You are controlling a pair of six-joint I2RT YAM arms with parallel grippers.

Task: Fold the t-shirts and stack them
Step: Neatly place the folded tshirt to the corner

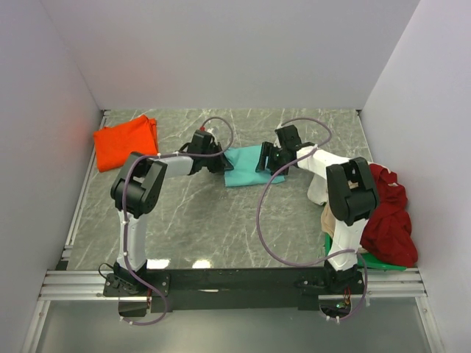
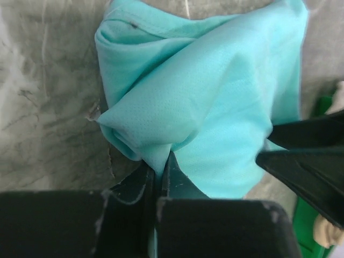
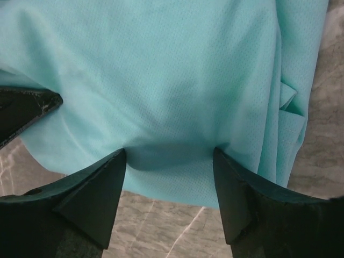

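At the lower right of the top view, the dark red t-shirt point(image 1: 388, 213) sits heaped at the table's point(image 1: 221, 228) edge. In mid-frame the teal t-shirt point(image 1: 246, 163) lies folded on the marble. Your left gripper point(image 2: 160, 166) is pinched tight on a fold at its left edge. Your right gripper point(image 3: 169, 156) has its fingers spread wide, tips resting on the cloth's right edge. The orange t-shirt point(image 1: 125, 141) lies at upper left, well apart.

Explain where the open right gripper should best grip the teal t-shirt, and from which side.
Probably its right-hand edge, approached from the right. The teal t-shirt lies in flat layers there, with that edge already between the right gripper's open fingers, and the left gripper is shut on the opposite edge.
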